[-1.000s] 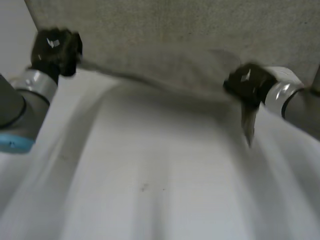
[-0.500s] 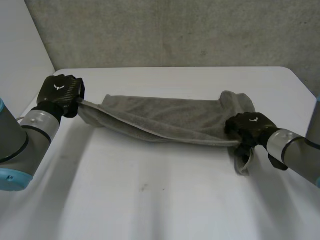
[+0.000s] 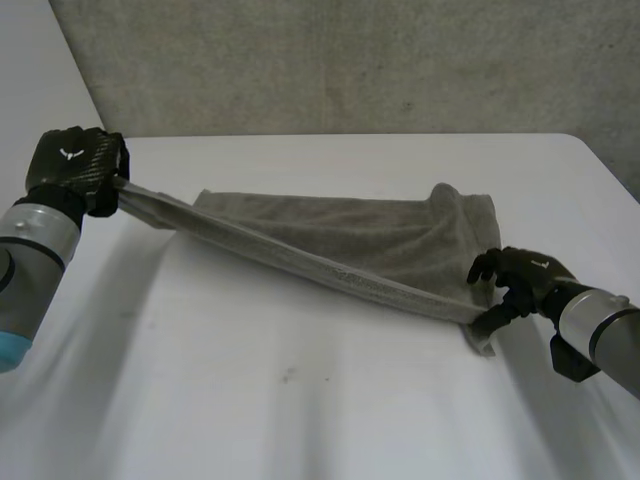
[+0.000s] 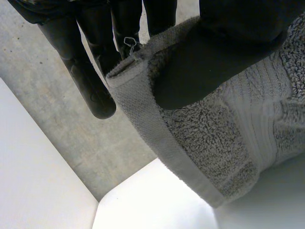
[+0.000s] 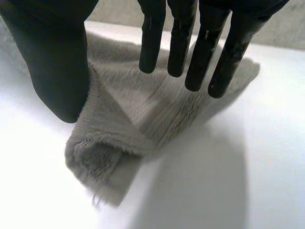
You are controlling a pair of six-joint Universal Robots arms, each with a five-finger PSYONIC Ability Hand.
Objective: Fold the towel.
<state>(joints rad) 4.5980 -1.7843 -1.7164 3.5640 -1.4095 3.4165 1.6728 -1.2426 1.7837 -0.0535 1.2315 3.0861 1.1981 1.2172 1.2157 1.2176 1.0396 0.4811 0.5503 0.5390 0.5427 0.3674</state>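
Note:
A grey towel [image 3: 350,235] lies across the far half of the white table [image 3: 300,400]. Its near edge is pulled into a taut strip from left to right. My left hand [image 3: 75,165] is raised off the table at the far left, shut on the towel's left corner. In the left wrist view the thumb [image 4: 224,43] pins the towel [image 4: 214,143] against the fingers [image 4: 90,81]. My right hand [image 3: 522,278] hovers at the right end of the strip, open. Its straight fingers [image 5: 178,43] are spread over the bunched towel corner [image 5: 124,129], thumb beside it.
A grey concrete wall [image 3: 350,60] runs behind the table's far edge. Bare white tabletop stretches in front of the towel, towards me. The table's right far corner [image 3: 575,145] lies just beyond my right hand.
My left hand has moved left and down, lowering its corner and stretching the edge taut. My right hand has moved down and nearer, and its fingers have opened off the towel.

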